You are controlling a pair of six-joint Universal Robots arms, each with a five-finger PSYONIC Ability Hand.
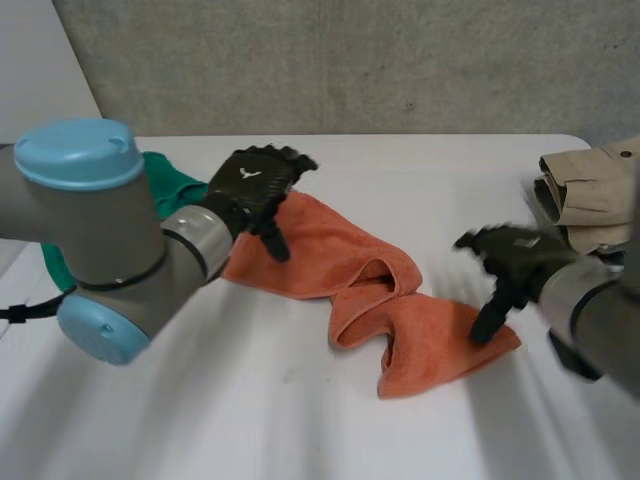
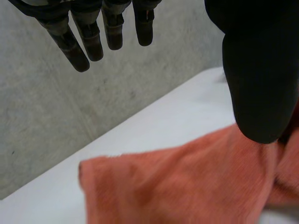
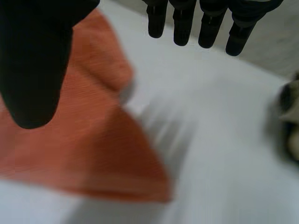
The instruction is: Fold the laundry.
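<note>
Orange towel [image 1: 370,290] lies crumpled at the centre of the desk [image 1: 250,420]. You see the left hand [image 1: 255,185] over its 10 o'clock end, fingers [image 2: 77,51] released. The right hand [image 1: 510,262] is at its 4 o'clock corner, fingers [image 3: 182,28] released, thumb possibly touching it.

We look down on a white counter [image 1: 250,420], smooth and matte. Behind its far edge stands a rough grey concrete wall [image 1: 350,60], mottled and faintly pitted. At the wall's left end we see a paler, smooth panel [image 1: 40,70]. The light is soft and even.
</note>
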